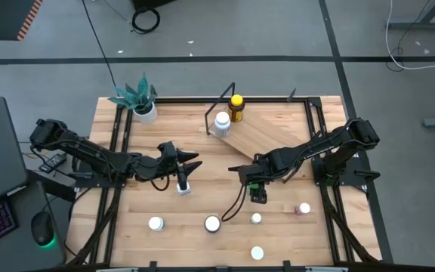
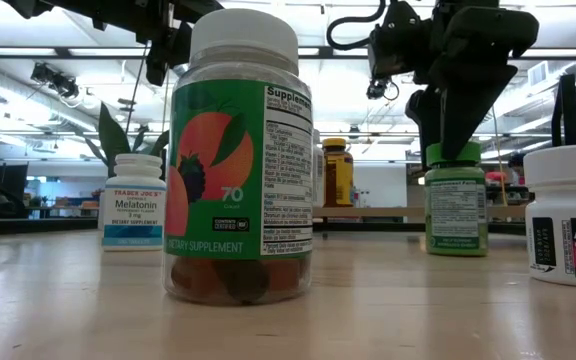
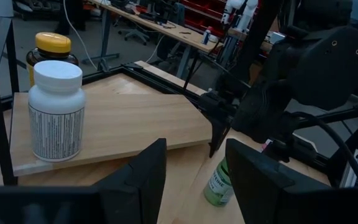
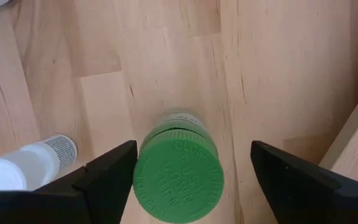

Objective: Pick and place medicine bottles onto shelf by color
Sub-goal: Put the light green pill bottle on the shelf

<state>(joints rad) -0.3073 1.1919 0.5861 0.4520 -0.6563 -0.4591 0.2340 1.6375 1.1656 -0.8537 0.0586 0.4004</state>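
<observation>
Green-capped bottle [image 4: 178, 173] stands upright on the table just off the shelf [image 1: 266, 136], and your right gripper [image 1: 258, 189] hangs directly over it, jaws spread wide on either side of the cap with a clear gap on one side only, gripping nothing. Your left gripper [image 1: 181, 180] sits near a white bottle [image 1: 183, 188] at mid-table, jaws partly open and empty. On the shelf you have a white-capped bottle [image 3: 56, 110] and an amber bottle [image 3: 51, 50].

Both arms [image 1: 89, 155] matte black, jointed, chunky housings; black cables looping alongside; wedge-shaped jaws.
</observation>
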